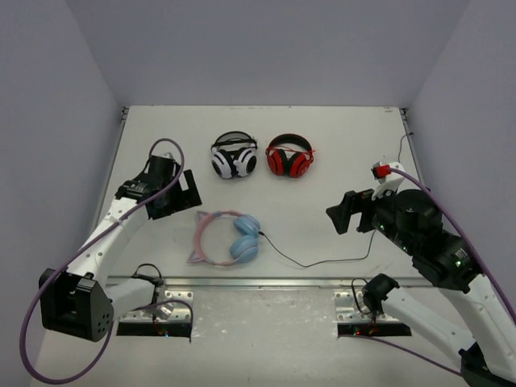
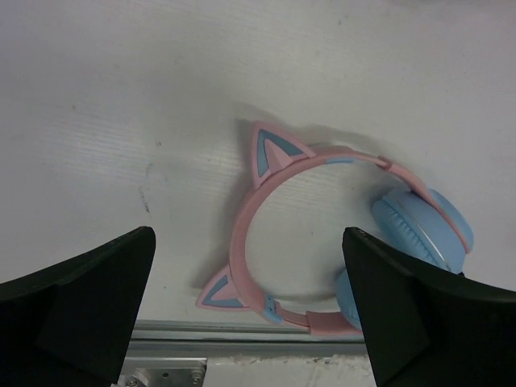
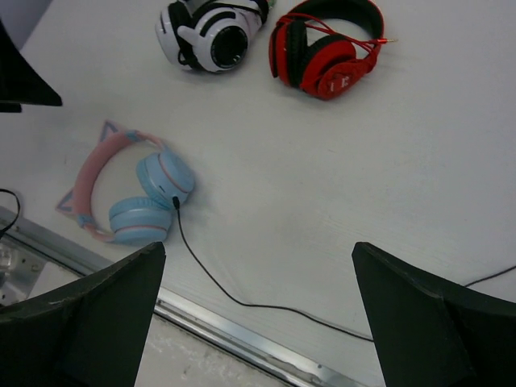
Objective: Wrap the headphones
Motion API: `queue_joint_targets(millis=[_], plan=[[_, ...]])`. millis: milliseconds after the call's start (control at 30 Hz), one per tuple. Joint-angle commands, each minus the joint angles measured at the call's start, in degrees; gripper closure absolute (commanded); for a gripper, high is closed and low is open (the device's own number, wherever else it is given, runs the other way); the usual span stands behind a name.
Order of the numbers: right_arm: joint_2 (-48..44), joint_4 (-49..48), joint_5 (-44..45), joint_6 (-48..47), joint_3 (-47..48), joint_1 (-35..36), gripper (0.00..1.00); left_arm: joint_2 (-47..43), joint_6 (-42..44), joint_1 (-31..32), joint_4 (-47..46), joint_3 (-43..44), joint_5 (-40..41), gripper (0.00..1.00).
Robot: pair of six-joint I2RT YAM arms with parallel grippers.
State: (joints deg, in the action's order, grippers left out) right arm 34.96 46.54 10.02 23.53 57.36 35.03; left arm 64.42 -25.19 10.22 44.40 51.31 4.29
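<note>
White counter (image 1: 322,161) is carrying the headphones (image 1: 226,238) near its front edge, cable (image 1: 322,263) trailing right; left fingers (image 2: 81,306) and right fingers (image 3: 89,314) are hovering spread, empty, likely poised for gathering it.

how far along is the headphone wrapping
Nothing looks done: the headphones lie flat on the table, their cable trailing loose toward the right arm. Nothing is in hand; the left hand and right hand are both open and empty. Left: grasp them and wind the whole cable.
</note>
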Motion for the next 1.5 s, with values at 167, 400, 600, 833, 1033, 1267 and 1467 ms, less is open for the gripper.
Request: queue_joint_targets(millis=[167, 400, 600, 833, 1033, 1267, 1467], plan=[[-1.82, -10.42, -9.76, -0.41, -4.71, 0.04, 0.01, 4.13, -10.56, 2.96, 0.16, -9.81, -6.76, 0.0], [-5.34, -10.77, -9.23, -2.52, -5.95, 0.13, 0.01, 10.71, -12.08, 4.11, -0.63, -7.37, -1.14, 0.04], [-7.98, -11.38, -11.08, -3.58, -6.65, 0.13, 0.01, 17.83, -10.5, 6.04, -4.76, -6.14, 1.57, 0.22], [-8.06, -12.09, -11.08, -3.75, -8.05, 0.22, 0.01, 20.65, -13.65, 11.74, -6.17, -6.66, 4.58, 0.46], [-7.89, -12.71, -10.46, -4.19, -8.93, 0.22, 0.01, 20.91, -16.21, 13.16, -14.77, -13.68, 4.5, 0.74], [-10.87, -15.33, -10.72, -3.93, -10.87, 0.22, 0.01, 15.74, -16.72, 14.74, -20.75, -20.1, 6.95, 0.92], [-10.7, -15.52, -11.43, -3.67, -10.25, 0.22, 0.01, 8.54, -19.01, 18.68, -19.27, -21.52, 9.23, 0.99]])
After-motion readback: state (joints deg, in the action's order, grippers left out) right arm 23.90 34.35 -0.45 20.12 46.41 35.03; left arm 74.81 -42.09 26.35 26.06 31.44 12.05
